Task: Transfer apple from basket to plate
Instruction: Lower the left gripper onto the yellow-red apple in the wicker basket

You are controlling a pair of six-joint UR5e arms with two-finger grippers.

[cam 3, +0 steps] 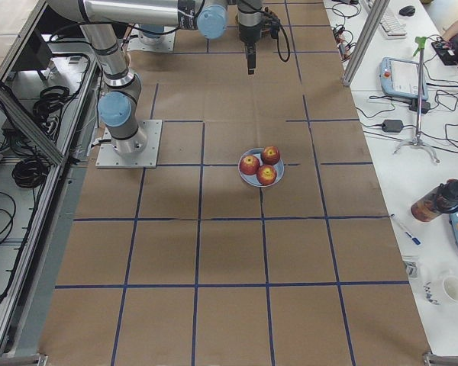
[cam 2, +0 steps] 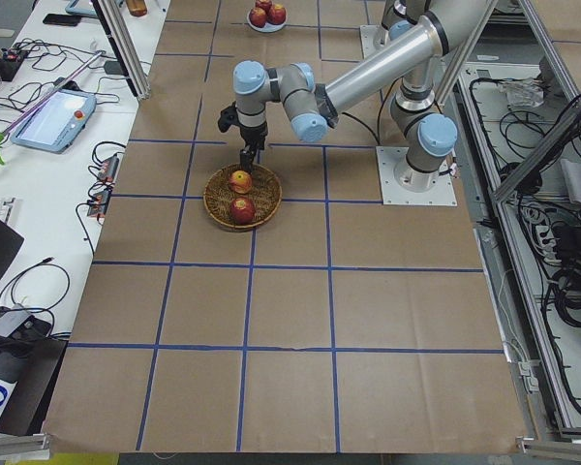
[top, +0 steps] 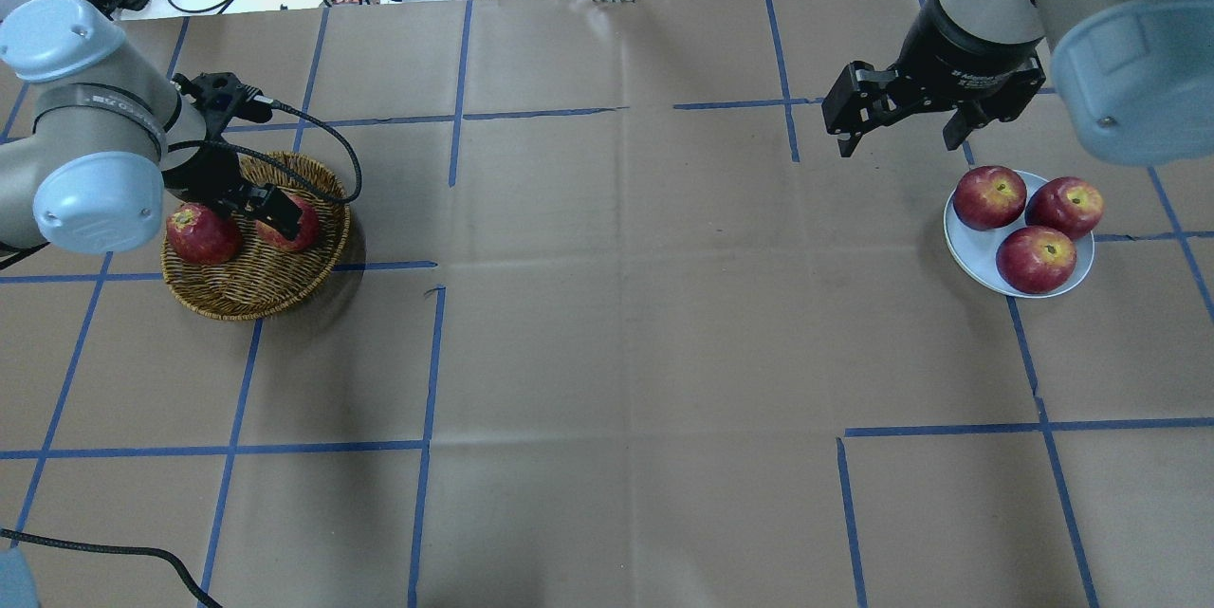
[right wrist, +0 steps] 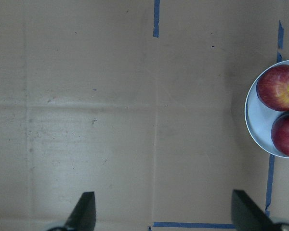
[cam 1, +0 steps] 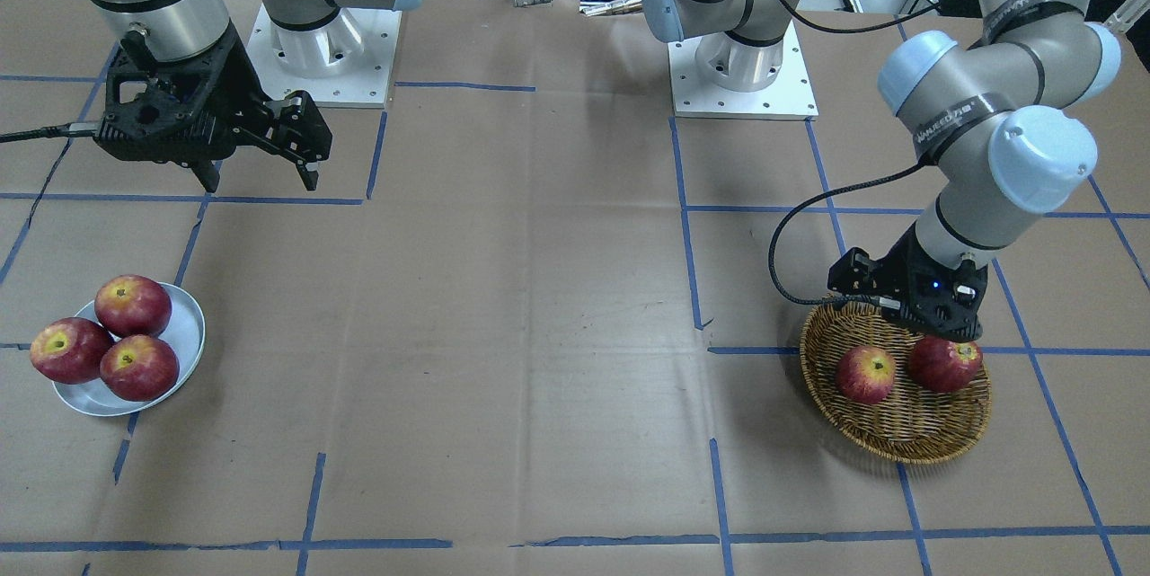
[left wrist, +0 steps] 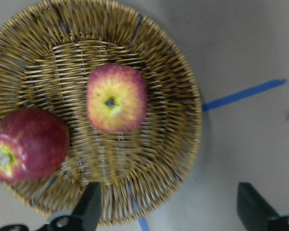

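Left gripper [left wrist: 168,199] hangs, jaws spread wide, over the basket [left wrist: 173,72], poised to straddle the yellow-blushed apple [left wrist: 116,98] at frame centre. The plate [top: 963,243], overhead view's right, holds 3 red apples [top: 989,196].

We see a dark red apple [left wrist: 29,144] just beside the left claw [left wrist: 167,195]. Near the right claw [top: 898,141] we see three red apples [top: 1036,259].
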